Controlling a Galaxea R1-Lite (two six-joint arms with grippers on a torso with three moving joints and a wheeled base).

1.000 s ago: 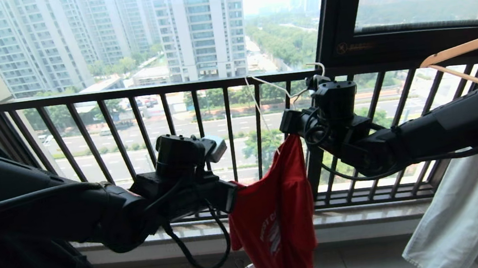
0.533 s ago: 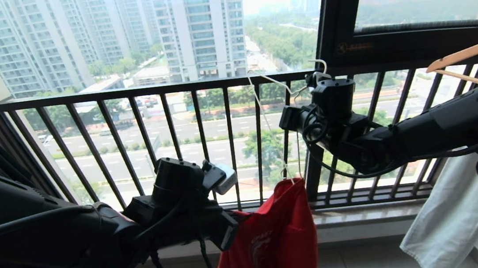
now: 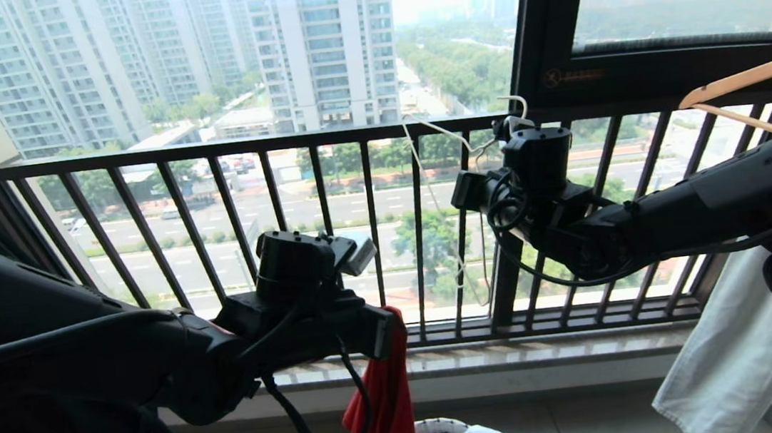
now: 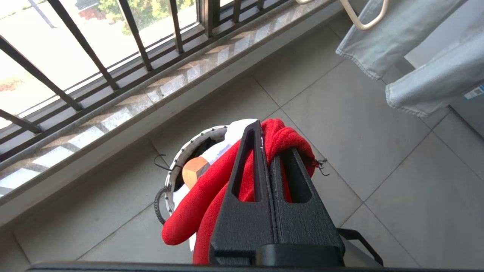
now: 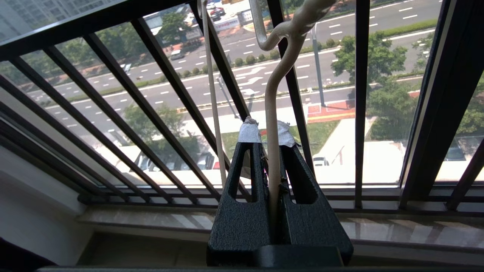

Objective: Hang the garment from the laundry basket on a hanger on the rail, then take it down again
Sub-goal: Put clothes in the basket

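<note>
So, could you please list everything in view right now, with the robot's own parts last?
red T-shirt: one, red, bunched in the left gripper, hanging over the basket.
wire hanger: one, white, bare, held upright by the right gripper.
laundry basket: one, white rim, on the floor, holding white cloth.
wooden hangers: two, light wood, far right.
pale cloth: one, light blue, hanging at right.
window railing: one, black, across the window.
left gripper: shut on the T-shirt, low centre.
right gripper: shut on the hanger, by the railing.
</note>
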